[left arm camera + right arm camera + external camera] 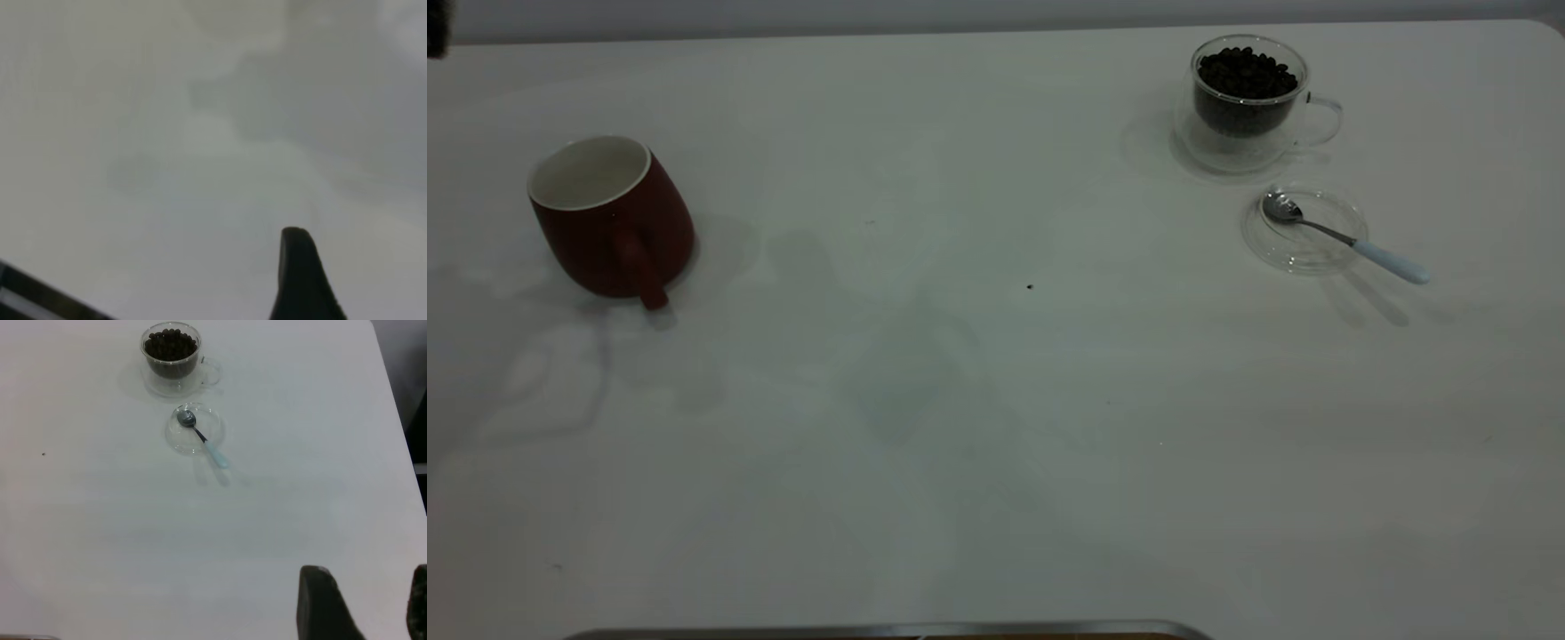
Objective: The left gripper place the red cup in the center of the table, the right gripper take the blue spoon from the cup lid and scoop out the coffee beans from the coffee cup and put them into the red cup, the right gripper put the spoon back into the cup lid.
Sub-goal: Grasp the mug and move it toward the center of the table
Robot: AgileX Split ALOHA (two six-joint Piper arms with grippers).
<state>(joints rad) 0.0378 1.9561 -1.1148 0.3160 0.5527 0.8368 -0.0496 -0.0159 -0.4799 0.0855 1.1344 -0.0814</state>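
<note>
The red cup [609, 218] stands upright at the left of the table [996, 427], handle toward the camera. At the far right the coffee cup [1245, 102] [171, 357] holds the coffee beans [1245, 73] [171, 343]. Just in front of it lies the cup lid [1305, 229] [193, 430]. The blue spoon [1343, 236] [203, 439] rests with its bowl in the lid and its handle over the rim. My right gripper [367, 577] hangs open and empty, well back from the lid. My left gripper [367, 267] is open over bare tabletop. Only a bit of my left arm shows in the exterior view.
A tiny dark speck [1030, 286] marks the table's middle. A metal edge [889, 631] runs along the near side. The table's right edge [393, 420] lies close beyond the lid. The dark shape in the far left corner is part of my left arm.
</note>
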